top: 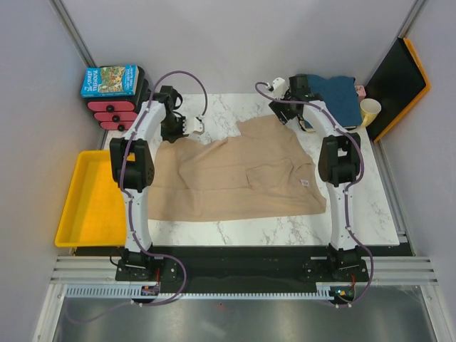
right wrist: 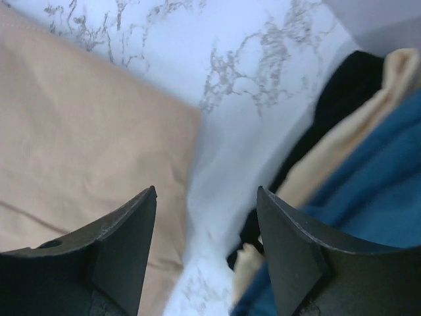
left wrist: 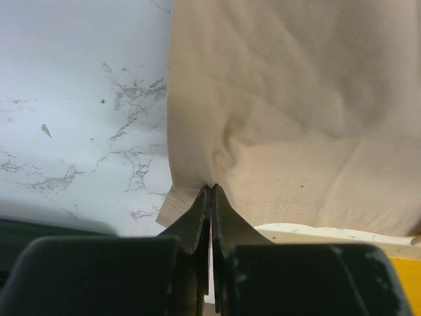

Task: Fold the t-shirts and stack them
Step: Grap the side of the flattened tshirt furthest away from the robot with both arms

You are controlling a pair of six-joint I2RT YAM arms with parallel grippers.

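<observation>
A large tan t-shirt (top: 235,171) lies spread on the marble table (top: 356,214), with a small white label (top: 304,182) near its right edge. My left gripper (top: 174,135) is at the shirt's far left corner. In the left wrist view it (left wrist: 210,188) is shut on the hem of the tan cloth (left wrist: 296,118). My right gripper (right wrist: 206,191) hangs open over bare marble, between the tan t-shirt's edge (right wrist: 85,145) and a pile of t-shirts: teal-blue (right wrist: 375,197), cream (right wrist: 342,151) and dark (right wrist: 342,92). From above it (top: 299,121) is beside that pile (top: 338,96) at the far right.
A blue picture-covered box (top: 110,80) sits on red holders at the far left. A yellow tray (top: 92,199) lies on the table along its left edge. A pale yellow cup (top: 370,110) and a black-and-orange board (top: 399,78) stand at the far right.
</observation>
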